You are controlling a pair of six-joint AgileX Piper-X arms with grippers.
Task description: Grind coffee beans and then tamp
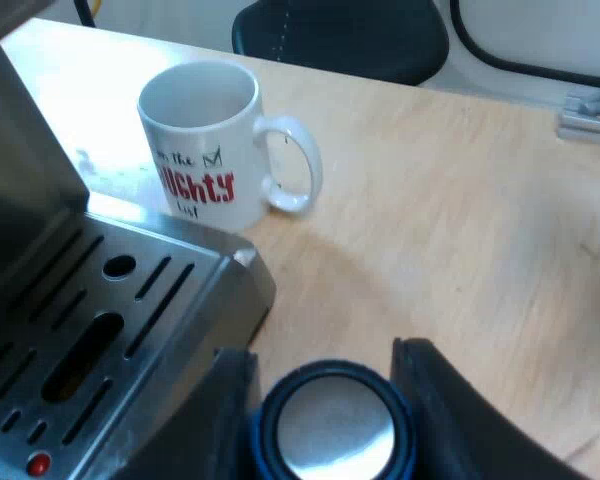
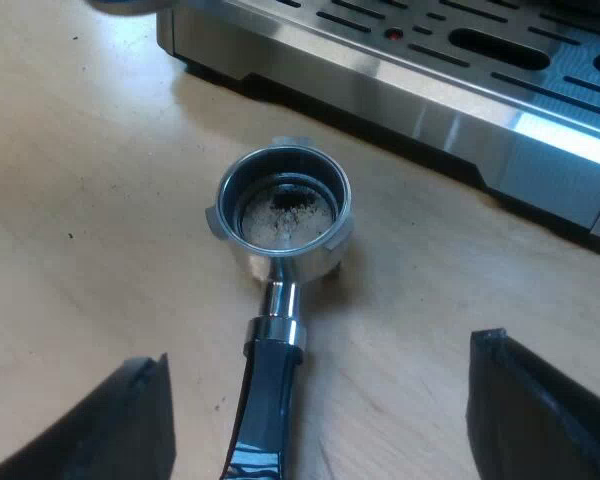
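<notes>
My left gripper [image 1: 322,354] is shut on the blue tamper [image 1: 335,432], whose round metal face points up toward the camera, just off the corner of the espresso machine's drip tray [image 1: 100,330]. The metal holder [image 2: 283,212] lies loose on the wooden table in front of the machine's drip tray [image 2: 410,90]. Its basket faces up with a few dark coffee grounds on the bottom. The dark handle [image 2: 268,400] runs back between the fingers of my right gripper [image 2: 320,352], which hangs open above it, touching nothing.
A white mug [image 1: 205,140] with red and black lettering stands upright on the table beside the drip tray, handle turned away from the machine. Beyond the table edge are a dark chair [image 1: 340,35] and a metal fitting [image 1: 590,115].
</notes>
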